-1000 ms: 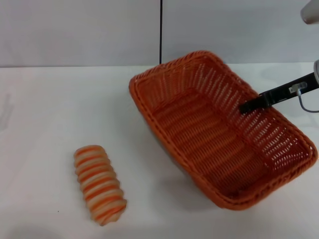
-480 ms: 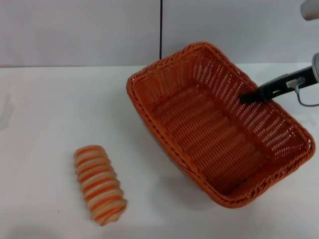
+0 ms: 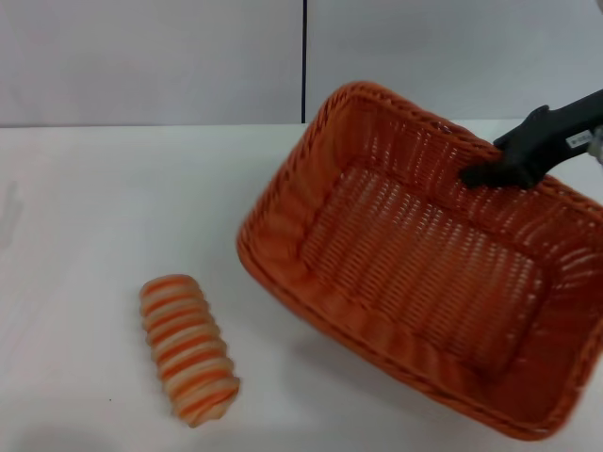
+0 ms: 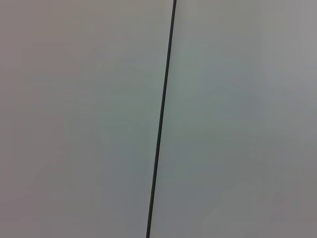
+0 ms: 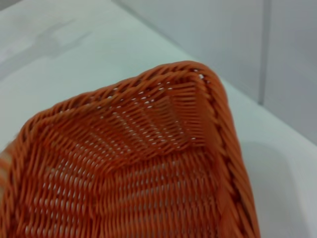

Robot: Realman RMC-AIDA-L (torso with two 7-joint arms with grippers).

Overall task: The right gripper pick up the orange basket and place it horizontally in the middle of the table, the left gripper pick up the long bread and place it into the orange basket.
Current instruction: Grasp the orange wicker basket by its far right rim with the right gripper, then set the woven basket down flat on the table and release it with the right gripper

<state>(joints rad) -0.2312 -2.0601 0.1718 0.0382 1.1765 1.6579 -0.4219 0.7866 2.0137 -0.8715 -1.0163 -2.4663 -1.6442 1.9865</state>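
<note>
My right gripper reaches in from the far right of the head view, its black fingers closed on the far long wall of the orange basket, one dark finger showing inside the weave. The basket hangs tilted from that grip: its far rim is raised toward me and the wall, its open mouth faces the camera, and a soft shadow lies under its near edge on the table. It takes up the right half of the scene, with its left corner reaching toward the middle.

The long bread lies well apart from it, at the near left, flat on the white surface, with its orange and cream stripes running across it and its length running from far to near, angled a little to the right.

The tabletop is plain white and wide. At its far edge it meets a pale grey wall made of two panels, and a thin dark vertical seam between them stands above the basket's far left corner.

My wrist camera on the right looks down into one corner of the basket, braided rim and woven floor, with white table and the grey wall beyond it.

My left gripper is out of sight; its wrist camera shows only grey wall and the dark seam.
</note>
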